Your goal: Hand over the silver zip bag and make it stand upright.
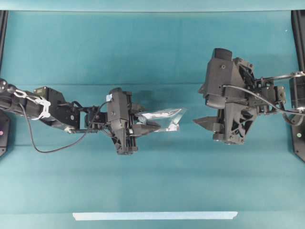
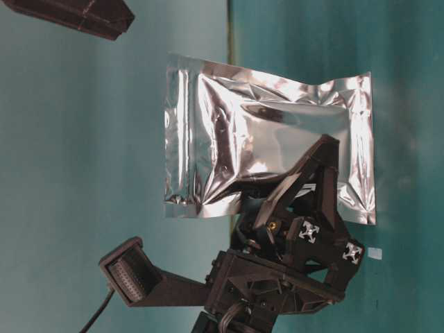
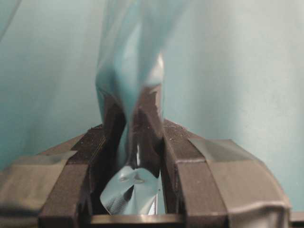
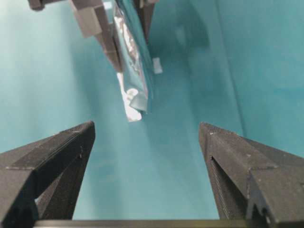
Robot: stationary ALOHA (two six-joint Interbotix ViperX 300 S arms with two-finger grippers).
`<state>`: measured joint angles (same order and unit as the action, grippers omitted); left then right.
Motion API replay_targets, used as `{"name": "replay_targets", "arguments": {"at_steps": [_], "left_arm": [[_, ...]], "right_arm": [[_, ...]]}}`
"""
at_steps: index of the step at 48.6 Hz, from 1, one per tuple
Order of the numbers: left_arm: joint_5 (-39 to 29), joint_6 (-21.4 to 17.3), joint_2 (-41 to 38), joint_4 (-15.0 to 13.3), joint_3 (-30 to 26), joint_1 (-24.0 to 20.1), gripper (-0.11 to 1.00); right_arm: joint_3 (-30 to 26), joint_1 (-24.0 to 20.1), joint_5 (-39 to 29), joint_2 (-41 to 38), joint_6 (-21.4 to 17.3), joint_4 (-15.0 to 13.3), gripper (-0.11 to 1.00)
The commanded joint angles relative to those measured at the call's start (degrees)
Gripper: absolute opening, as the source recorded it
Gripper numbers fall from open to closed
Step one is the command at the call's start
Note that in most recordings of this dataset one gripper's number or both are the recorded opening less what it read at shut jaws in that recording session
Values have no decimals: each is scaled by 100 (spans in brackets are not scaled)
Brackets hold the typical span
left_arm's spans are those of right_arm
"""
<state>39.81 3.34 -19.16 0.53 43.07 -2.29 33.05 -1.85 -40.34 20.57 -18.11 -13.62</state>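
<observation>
We see a teal surface (image 1: 152, 186) under even light, a pale tape strip (image 1: 155, 215) along its near edge.

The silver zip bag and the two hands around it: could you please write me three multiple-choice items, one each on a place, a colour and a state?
1. Where is the silver zip bag?
A. Flat on the table
B. Held off the table in the left hand
C. Between the right hand's fingers

2. What colour is the table?
A. Teal
B. White
C. Brown

3. How does the right hand stand?
A. Shut on the bag
B. Shut on nothing
C. Open, apart from the bag

Answers: 1 B, since the left wrist view shows the fingers pinching the foil and the table-level view shows the bag raised; 2 A, as the overhead view shows a teal surface; 3 C, because the right wrist view shows its fingers spread wide with the bag beyond them, not between them.
</observation>
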Motion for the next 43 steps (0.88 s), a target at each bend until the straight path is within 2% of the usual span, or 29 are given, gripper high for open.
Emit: {"name": "replay_targets", "arguments": {"at_steps": [1,43], "left_arm": [[-18,9,44,9,-35,62,27],[-26,9,44,0,-35,62,27]], "right_arm": [[-53,-18,79,79,-70,9,89],[-26,-18,176,79,-53,9,89]]}}
